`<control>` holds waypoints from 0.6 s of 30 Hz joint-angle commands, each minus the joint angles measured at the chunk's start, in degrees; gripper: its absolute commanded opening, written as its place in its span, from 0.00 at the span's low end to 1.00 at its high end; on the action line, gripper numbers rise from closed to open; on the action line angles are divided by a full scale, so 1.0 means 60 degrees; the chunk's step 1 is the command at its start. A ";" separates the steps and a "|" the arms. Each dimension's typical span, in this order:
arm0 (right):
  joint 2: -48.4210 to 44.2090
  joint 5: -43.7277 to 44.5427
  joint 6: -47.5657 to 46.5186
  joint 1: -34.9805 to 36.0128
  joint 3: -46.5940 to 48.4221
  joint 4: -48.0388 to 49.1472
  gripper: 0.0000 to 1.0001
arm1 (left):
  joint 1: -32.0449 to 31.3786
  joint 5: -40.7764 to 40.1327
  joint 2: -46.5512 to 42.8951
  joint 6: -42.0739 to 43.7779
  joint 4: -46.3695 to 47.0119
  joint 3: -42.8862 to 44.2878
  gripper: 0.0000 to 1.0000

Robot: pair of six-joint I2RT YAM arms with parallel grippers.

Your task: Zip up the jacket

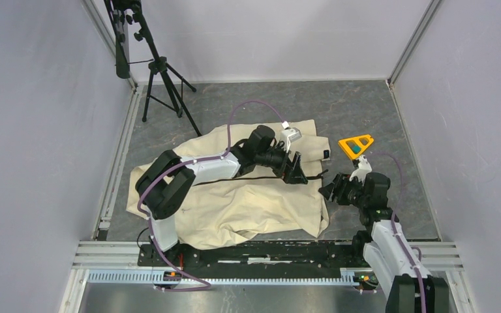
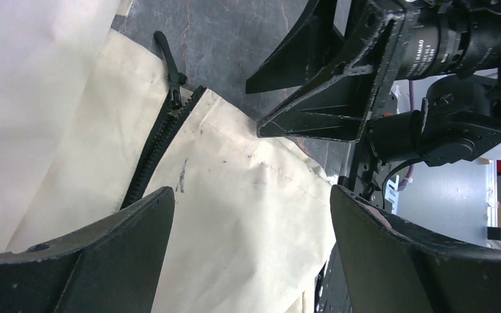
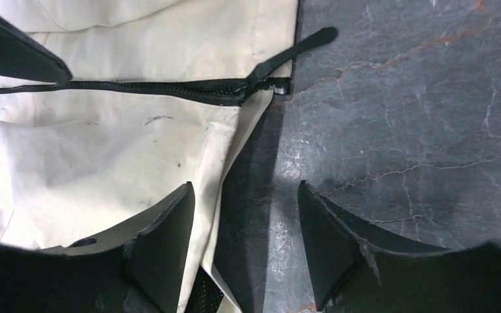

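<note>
On the table (image 1: pixel 365 111): jacket (image 1: pixel 248 205) spread flat

At centre, the cream jacket is lying wrinkled, its zipper (image 3: pixel 137 87) running rightward. Above it, near the zipper, the left gripper (image 1: pixel 295 173) is hovering, jaws released. Just off the jacket's right edge, the right gripper (image 1: pixel 331 189) is hovering, jaws parted, grasping nothing.

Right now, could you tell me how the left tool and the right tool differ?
The left tool hovers over the jacket; the right tool sits at the jacket's edge, partly over the table. The left tool's jaws look wider apart than the right tool's. Both are open, empty and near the zipper.
</note>
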 commanded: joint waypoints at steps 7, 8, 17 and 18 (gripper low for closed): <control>-0.1238 -0.1089 -0.0087 0.0014 0.0505 -0.2035 0.37 | 0.0022 -0.0230 -0.0300 0.0519 0.0612 0.0077 0.93; -0.1454 -0.1059 -0.0087 0.0012 0.0542 -0.2197 0.36 | 0.0023 -0.0237 -0.0286 0.0525 0.0604 0.0077 0.93; -0.2076 -0.0860 -0.0261 0.0014 0.0791 -0.3233 0.46 | 0.0022 -0.0267 -0.0157 0.0562 0.0585 0.0091 0.95; -0.2185 -0.0933 -0.0213 0.0014 0.0808 -0.3313 0.46 | 0.0022 -0.0294 -0.0147 0.0588 0.0556 0.0092 0.95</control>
